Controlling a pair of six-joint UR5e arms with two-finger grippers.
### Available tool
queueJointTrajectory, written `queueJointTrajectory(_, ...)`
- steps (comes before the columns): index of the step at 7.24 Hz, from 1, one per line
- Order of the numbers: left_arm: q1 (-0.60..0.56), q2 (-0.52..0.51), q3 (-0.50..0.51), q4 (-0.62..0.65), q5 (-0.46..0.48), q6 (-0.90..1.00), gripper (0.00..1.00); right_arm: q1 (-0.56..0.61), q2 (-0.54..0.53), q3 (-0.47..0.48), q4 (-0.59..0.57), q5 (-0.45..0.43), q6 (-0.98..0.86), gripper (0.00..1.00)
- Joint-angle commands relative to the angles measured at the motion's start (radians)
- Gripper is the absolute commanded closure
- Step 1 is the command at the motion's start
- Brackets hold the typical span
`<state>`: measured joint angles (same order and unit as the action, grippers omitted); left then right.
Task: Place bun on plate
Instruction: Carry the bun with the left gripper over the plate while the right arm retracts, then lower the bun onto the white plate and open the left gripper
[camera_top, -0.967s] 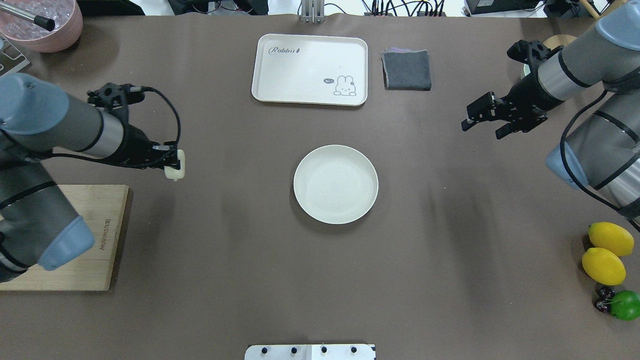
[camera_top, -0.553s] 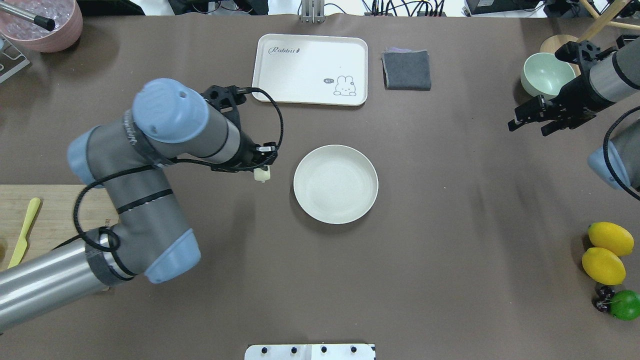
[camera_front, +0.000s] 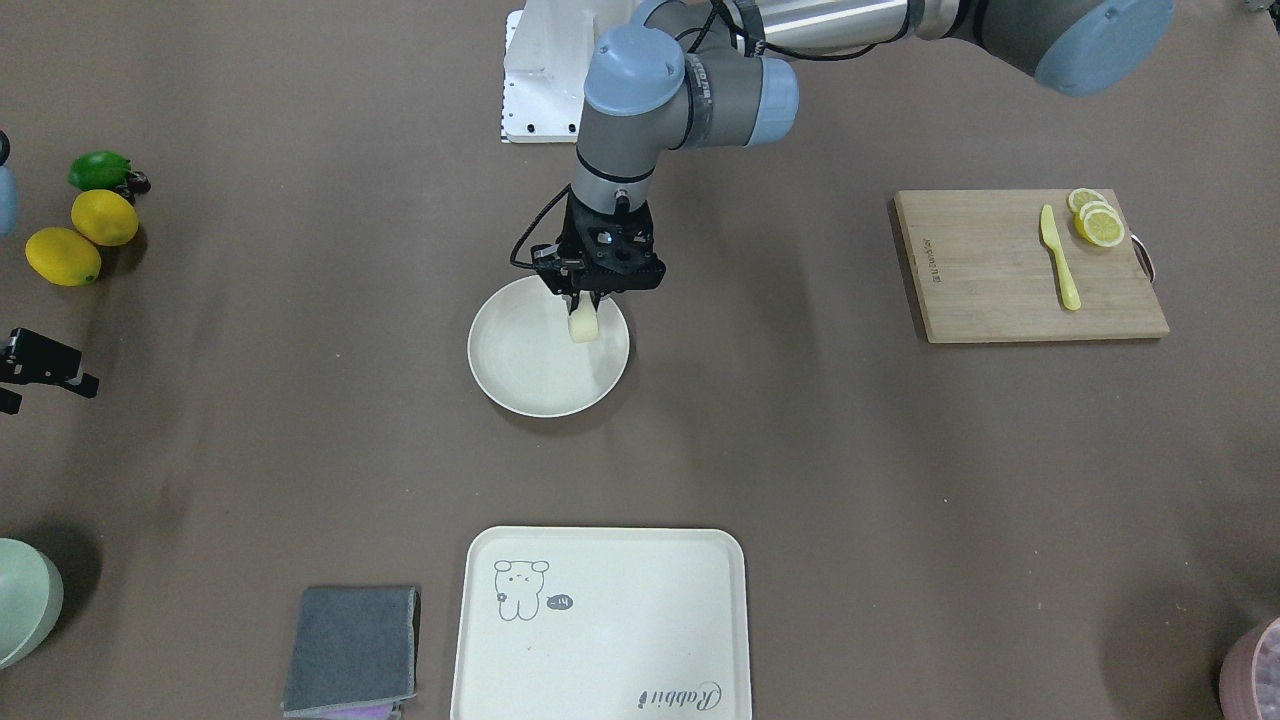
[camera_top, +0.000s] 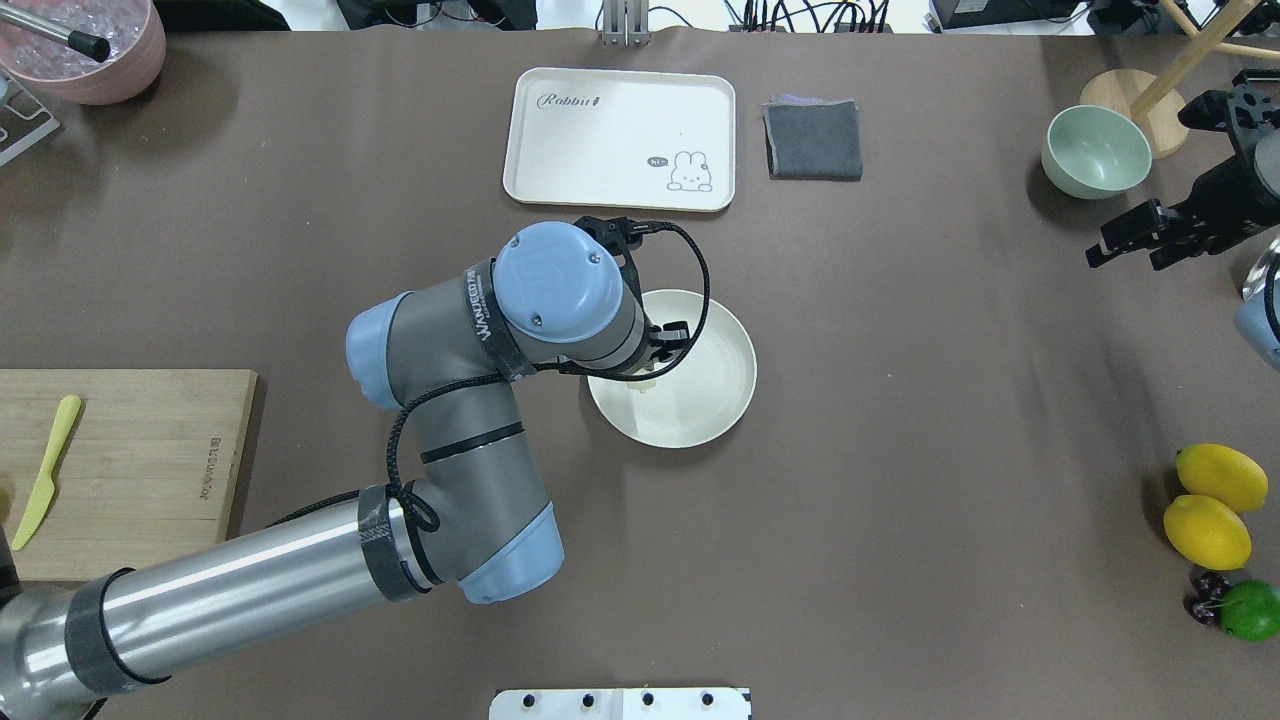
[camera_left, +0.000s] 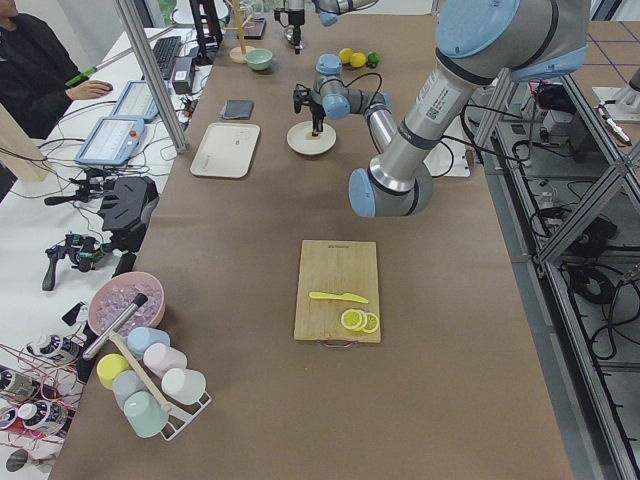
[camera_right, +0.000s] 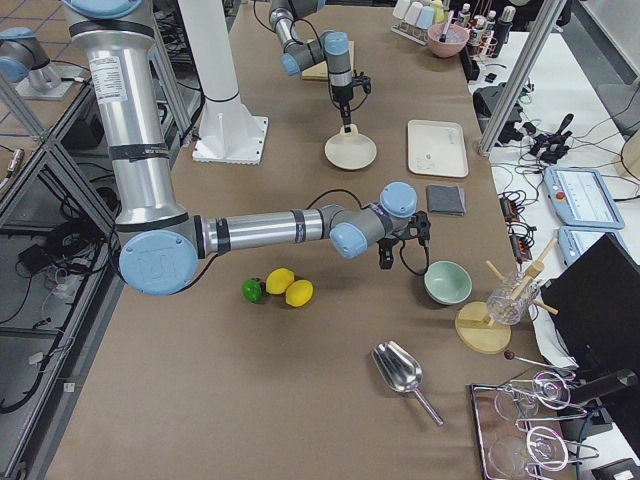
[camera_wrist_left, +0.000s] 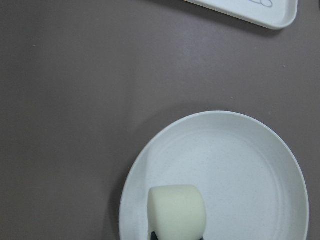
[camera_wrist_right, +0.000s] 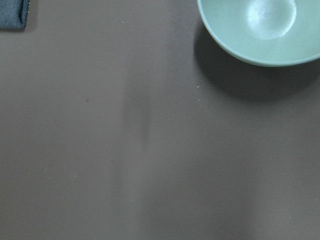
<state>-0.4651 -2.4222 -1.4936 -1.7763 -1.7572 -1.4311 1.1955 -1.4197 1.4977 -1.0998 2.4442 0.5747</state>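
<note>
The bun (camera_front: 583, 326), a small cream lump, hangs upright in my left gripper (camera_front: 590, 304), which is shut on it. It sits over the left part of the round cream plate (camera_front: 530, 372), close above the dish; I cannot tell whether it touches. In the left wrist view the bun (camera_wrist_left: 176, 211) shows over the plate (camera_wrist_left: 235, 165) near its rim. From overhead my left wrist covers the bun and part of the plate (camera_top: 712, 380). My right gripper (camera_top: 1128, 256) is open and holds nothing, far off at the table's right edge.
A rabbit-print tray (camera_top: 620, 138) and a folded grey cloth (camera_top: 813, 140) lie behind the plate. A green bowl (camera_top: 1095, 150) is near my right gripper. A cutting board (camera_top: 140, 470) with a yellow knife (camera_top: 45, 470) is at the left; lemons (camera_top: 1215, 505) are at the right.
My left arm swung right across the table, carrying the bun from the far left to above the plate. My right arm drew back toward the right edge.
</note>
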Motion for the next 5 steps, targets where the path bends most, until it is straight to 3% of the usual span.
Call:
queueJointTrajectory(1,0.022,-0.023,0.059,-0.04,0.047,-0.003,0.7,0.001,-0.007,-0.004,0.0,-0.001,-0.007,0.0)
queueJointTrajectory(5,0.029,-0.018,0.062,-0.041,0.047,-0.003,0.61,-0.008,-0.001,-0.01,0.0,-0.01,-0.007,0.0)
